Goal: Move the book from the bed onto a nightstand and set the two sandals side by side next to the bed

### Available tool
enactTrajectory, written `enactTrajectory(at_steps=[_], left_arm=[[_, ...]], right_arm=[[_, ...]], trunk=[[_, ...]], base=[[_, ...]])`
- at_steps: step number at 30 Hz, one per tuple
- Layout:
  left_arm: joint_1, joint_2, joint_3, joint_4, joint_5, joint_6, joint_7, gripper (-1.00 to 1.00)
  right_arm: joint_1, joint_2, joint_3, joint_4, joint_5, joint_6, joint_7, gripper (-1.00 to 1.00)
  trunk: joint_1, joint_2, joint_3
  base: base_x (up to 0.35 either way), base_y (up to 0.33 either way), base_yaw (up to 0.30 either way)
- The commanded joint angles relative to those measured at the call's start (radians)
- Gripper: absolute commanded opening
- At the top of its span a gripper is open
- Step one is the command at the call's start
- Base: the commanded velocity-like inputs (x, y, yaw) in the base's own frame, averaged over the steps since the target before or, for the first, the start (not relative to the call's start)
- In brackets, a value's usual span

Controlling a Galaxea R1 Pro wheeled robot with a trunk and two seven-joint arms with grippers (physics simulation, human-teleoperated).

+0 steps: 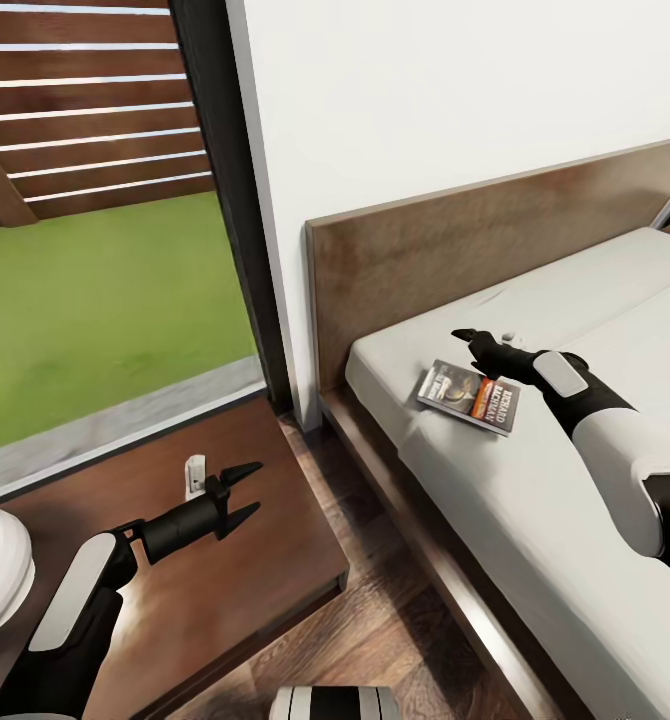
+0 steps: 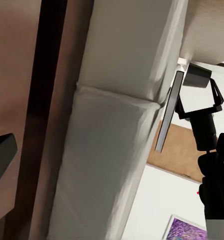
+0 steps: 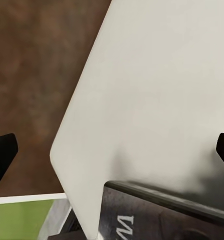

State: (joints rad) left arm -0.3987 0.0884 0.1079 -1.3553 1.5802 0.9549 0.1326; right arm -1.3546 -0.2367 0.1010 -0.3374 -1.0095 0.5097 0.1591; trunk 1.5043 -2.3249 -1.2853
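- Book: I see it flat on the bed, near the headboard.
- Right gripper: jaws spread, empty, just above the book's headboard-side edge.
- Left gripper: jaws spread, empty, over the nightstand beside the bed.

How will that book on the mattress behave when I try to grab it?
The book looks thin and lies flat on the mattress, so a finger probably can't get under it; pushing may slide it. Its glossy cover may slip. The right gripper, open, sits beside it.
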Motion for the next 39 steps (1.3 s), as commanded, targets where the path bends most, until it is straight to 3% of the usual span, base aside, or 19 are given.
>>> enactTrajectory(at_steps=[1, 16, 39], left_arm=[[-0.001, 0.000, 0.001, -0.001, 0.011, 0.004, 0.010, 1.00], [-0.001, 0.000, 0.001, -0.001, 0.010, 0.004, 0.010, 1.00], [-0.001, 0.000, 0.001, -0.001, 0.011, 0.004, 0.010, 1.00]], right_arm=[[0.000, -0.001, 0.011, 0.001, 0.003, 0.000, 0.000, 1.00], [0.000, 0.000, 0.010, 0.001, 0.003, 0.000, 0.000, 1.00], [0.000, 0.000, 0.009, 0.001, 0.003, 0.000, 0.000, 1.00]], trunk=[[0.000, 0.000, -0.001], [0.000, 0.000, -0.001], [0.000, 0.000, -0.001]], base=[[-0.047, 0.000, 0.000], [-0.099, 0.000, 0.000], [-0.008, 0.000, 0.000]])
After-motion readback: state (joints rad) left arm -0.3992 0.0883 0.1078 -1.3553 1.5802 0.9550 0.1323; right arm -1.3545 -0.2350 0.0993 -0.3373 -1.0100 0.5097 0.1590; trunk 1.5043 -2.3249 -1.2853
